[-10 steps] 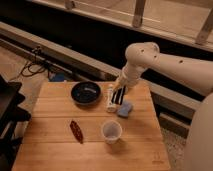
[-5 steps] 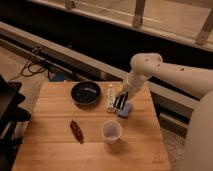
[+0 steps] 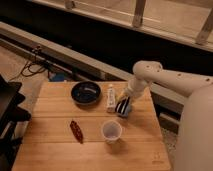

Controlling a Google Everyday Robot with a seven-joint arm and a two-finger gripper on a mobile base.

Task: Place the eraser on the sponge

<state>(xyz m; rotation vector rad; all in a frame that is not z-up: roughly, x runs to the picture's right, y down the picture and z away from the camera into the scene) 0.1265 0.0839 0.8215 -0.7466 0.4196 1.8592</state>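
Observation:
A blue sponge (image 3: pixel 125 112) lies on the right side of the wooden table (image 3: pixel 55 150). My gripper (image 3: pixel 121 106) hangs straight down from the white arm (image 3: pixel 150 75), its dark tip well above the sponge and hiding most of it. Just left of the gripper stands a white oblong thing (image 3: pixel 110 98), which may be the eraser. I cannot make out whether anything is between the gripper's parts.
A dark bowl (image 3: pixel 85 92) sits at the table's back middle. A white cup (image 3: pixel 111 131) stands in front of the sponge. A reddish-brown object (image 3: pixel 76 131) lies left of the cup. Cables (image 3: pixel 37 62) run on the floor behind the table.
The gripper has come down a little toward the sponge, and the arm's elbow has swung to the right. The white oblong thing, bowl and cup have stayed put.

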